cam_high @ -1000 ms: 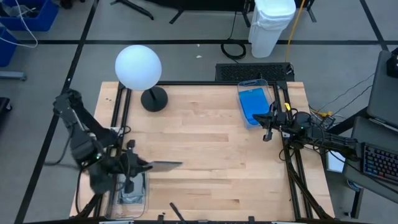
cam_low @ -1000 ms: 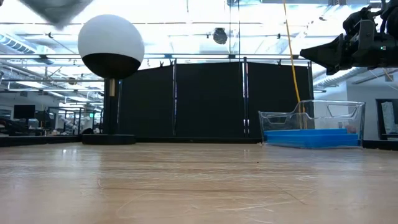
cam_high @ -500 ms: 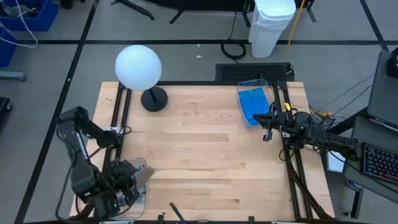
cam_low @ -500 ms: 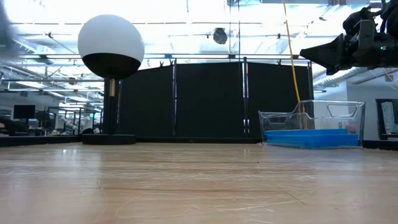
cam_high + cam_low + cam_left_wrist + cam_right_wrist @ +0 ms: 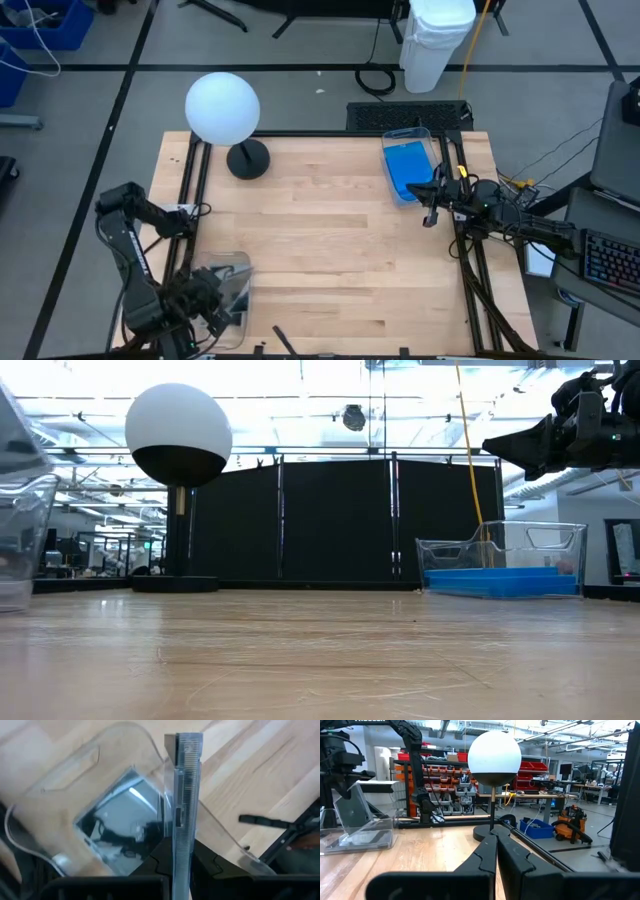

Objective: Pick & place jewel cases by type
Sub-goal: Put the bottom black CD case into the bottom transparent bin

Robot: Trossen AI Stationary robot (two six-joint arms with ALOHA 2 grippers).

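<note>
the left gripper (image 5: 182,870), clamped on a clear jewel case (image 5: 183,805) held edge-on above the clear bin (image 5: 100,810), should lower it flat before releasing, while the shut right gripper (image 5: 432,205) waits beside the blue cases (image 5: 408,165).

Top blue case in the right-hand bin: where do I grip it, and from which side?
Come straight down from above: the blue cases lie flat in the clear bin, whose walls block the sides. Probably pinch the top case at a short end, where the bin seems to leave room.
</note>
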